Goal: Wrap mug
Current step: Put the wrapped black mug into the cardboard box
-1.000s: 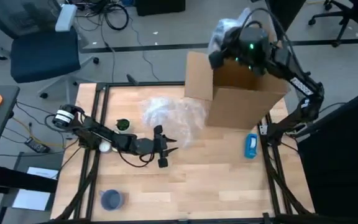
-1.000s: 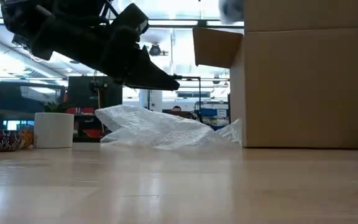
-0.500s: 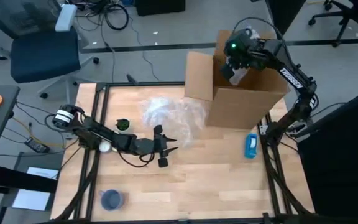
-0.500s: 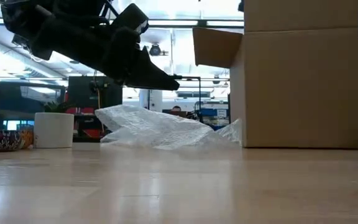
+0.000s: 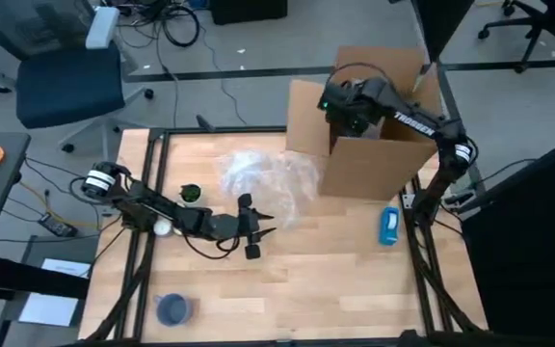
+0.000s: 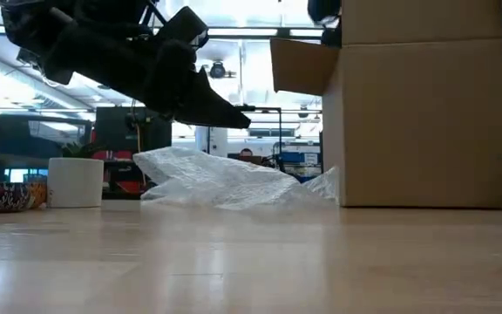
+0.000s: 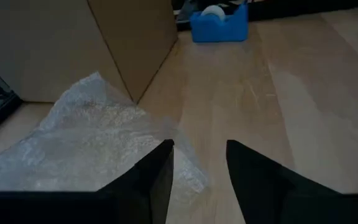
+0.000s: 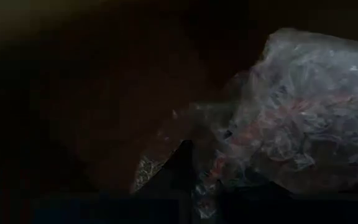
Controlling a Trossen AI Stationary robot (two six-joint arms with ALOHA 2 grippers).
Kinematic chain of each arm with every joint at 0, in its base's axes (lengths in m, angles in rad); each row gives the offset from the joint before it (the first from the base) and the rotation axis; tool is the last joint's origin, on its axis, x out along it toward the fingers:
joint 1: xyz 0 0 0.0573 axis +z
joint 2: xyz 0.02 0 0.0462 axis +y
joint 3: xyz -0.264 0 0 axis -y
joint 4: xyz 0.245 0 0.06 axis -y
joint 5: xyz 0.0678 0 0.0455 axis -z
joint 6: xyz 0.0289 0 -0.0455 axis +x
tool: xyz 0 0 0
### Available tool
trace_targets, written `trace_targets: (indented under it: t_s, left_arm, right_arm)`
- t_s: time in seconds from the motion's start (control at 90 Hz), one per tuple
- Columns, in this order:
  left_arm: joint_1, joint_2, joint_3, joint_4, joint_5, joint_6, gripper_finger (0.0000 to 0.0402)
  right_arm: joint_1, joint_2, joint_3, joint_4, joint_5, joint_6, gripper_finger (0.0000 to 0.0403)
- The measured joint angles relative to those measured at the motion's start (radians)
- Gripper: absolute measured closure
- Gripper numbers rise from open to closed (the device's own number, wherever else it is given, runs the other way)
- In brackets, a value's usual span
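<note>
Right gripper [image 5: 347, 104] lowered into the box [image 5: 379, 154].
A wrapped bundle [image 8: 291, 124] is at 1 o'clock; the left gripper [image 5: 258, 227] is spread beside the wrap [image 5: 263, 178].

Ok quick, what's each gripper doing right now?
Left gripper: open, empty, hovering at the edge of the bubble wrap.
Right gripper: down inside the cardboard box, beside a wrapped bundle; grip cannot be told.
</note>
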Motion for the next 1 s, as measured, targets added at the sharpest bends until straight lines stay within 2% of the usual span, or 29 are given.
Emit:
trace_targets:
  t_s: [0.189,0.378,0.778,0.9,1.0]
  left_arm:
    - [-0.001,0.000,0.000,-0.021,0.000,-0.027,0.0270]
    - [-0.002,0.000,0.000,-0.021,0.000,-0.029,0.0270]
    - [-0.001,0.000,0.000,-0.025,0.000,-0.028,0.0270]
    - [-0.001,0.000,0.000,-0.025,0.000,-0.028,0.0270]
    - [-0.001,0.000,0.000,-0.024,0.000,-0.028,0.0270]
  right_arm:
    - [-0.001,-0.003,-0.220,0.003,0.002,-0.008,0.0398]
    - [-0.005,-0.018,-0.362,0.131,-0.062,0.000,0.0398]
    - [0.127,-0.064,-0.377,0.473,-0.422,0.035,0.0398]
    - [0.170,-0.084,-0.373,0.538,-0.445,0.034,0.0398]
    - [0.178,-0.085,-0.373,0.523,-0.395,0.029,0.0398]
